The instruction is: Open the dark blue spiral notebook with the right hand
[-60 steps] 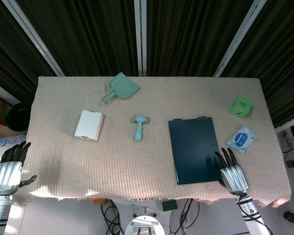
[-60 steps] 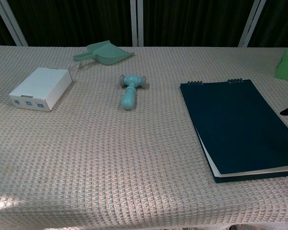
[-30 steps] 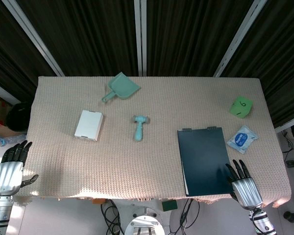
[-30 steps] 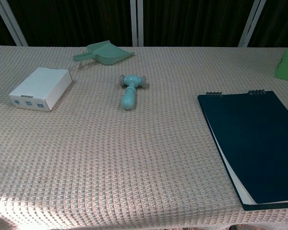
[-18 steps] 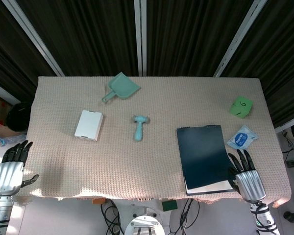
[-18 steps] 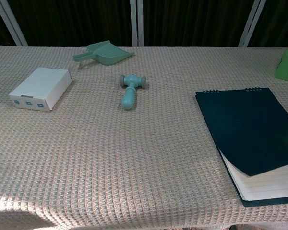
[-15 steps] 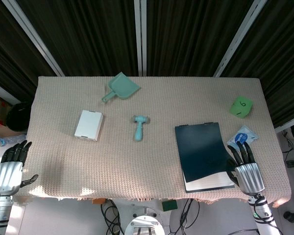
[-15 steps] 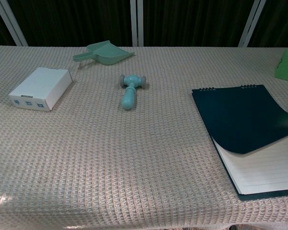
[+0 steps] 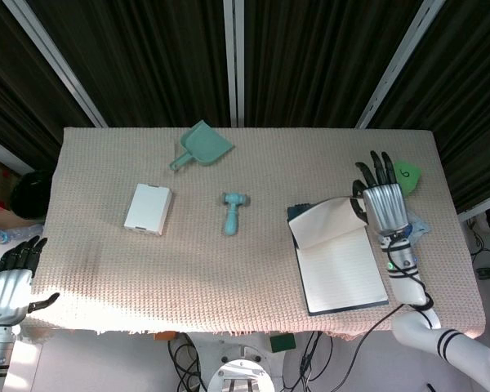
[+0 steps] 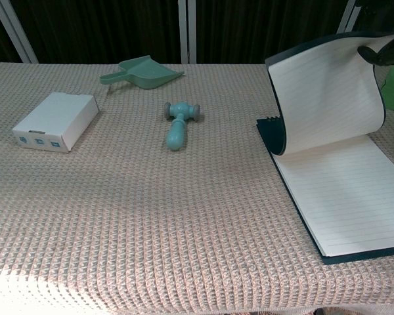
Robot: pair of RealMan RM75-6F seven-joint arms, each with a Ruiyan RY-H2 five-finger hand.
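The dark blue spiral notebook (image 9: 340,276) lies at the right of the table with its lined first page (image 10: 338,197) showing. Its cover (image 9: 327,222) stands lifted and curled back toward the spiral edge, pale inner side (image 10: 325,92) facing me. My right hand (image 9: 384,200) is at the cover's right edge, fingers stretched toward the far side, and its thumb (image 10: 374,54) hooks over the edge and holds the cover up. My left hand (image 9: 4,290) hangs open off the table's near left corner, holding nothing.
A teal dustpan (image 9: 204,145) lies at the back centre, a teal toy hammer (image 9: 233,211) mid-table and a white box (image 9: 148,209) to the left. A green block (image 9: 408,172) and a packet (image 9: 418,224) sit partly hidden beside my right hand.
The right hand has swept from the notebook's near edge up toward the far side, peeling the cover off the page into a high curl. The left hand has stayed still.
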